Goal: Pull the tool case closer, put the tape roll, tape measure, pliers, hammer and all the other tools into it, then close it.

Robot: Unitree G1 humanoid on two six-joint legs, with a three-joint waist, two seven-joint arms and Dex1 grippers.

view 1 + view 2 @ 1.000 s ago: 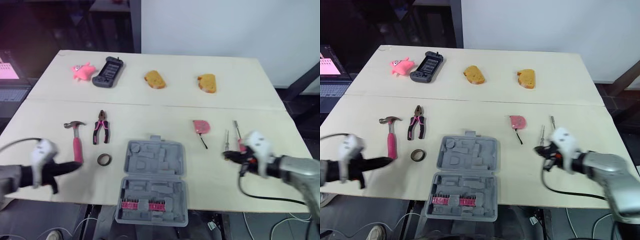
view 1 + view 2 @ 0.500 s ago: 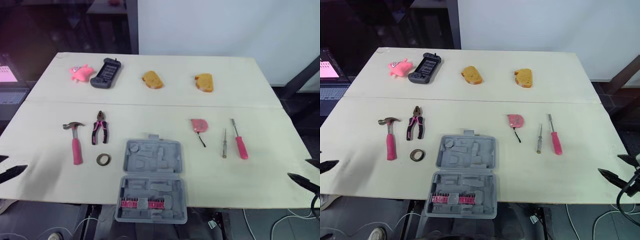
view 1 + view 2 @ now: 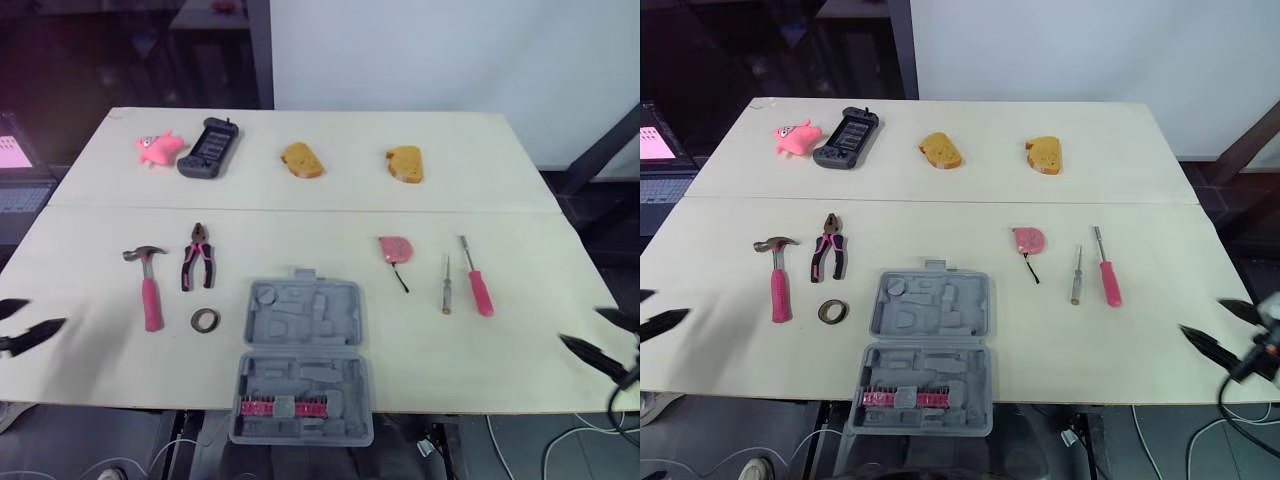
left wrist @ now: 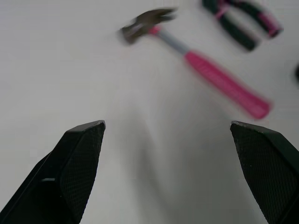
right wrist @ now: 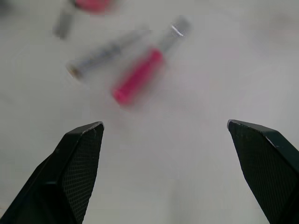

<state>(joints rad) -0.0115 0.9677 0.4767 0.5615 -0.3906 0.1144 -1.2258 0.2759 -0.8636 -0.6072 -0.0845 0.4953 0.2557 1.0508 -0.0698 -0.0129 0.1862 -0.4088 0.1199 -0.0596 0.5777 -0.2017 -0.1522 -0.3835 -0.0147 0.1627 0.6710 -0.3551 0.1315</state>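
Grey plastic tool case (image 3: 303, 360) is being seen lying open, midway between the two arms. Left of the case, the left gripper (image 4: 167, 124) is being held with fingers spread wide. The hammer (image 3: 150, 290) is lying ahead of it, pink handle pointing back toward it, so this arm is judged nearer. Right of the case, the right gripper (image 5: 164, 123) is being held equally spread, facing the pink screwdriver (image 3: 478, 290).

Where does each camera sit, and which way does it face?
Left eye: head, facing down on pale wooden table; open left tool at edge.
Right eye: same scene; open right tool.
Left wrist: along left tool toward pink-handled hammer.
Right wrist: along right tool toward pink-handled screwdriver.
Shared: eyes also show hammer.
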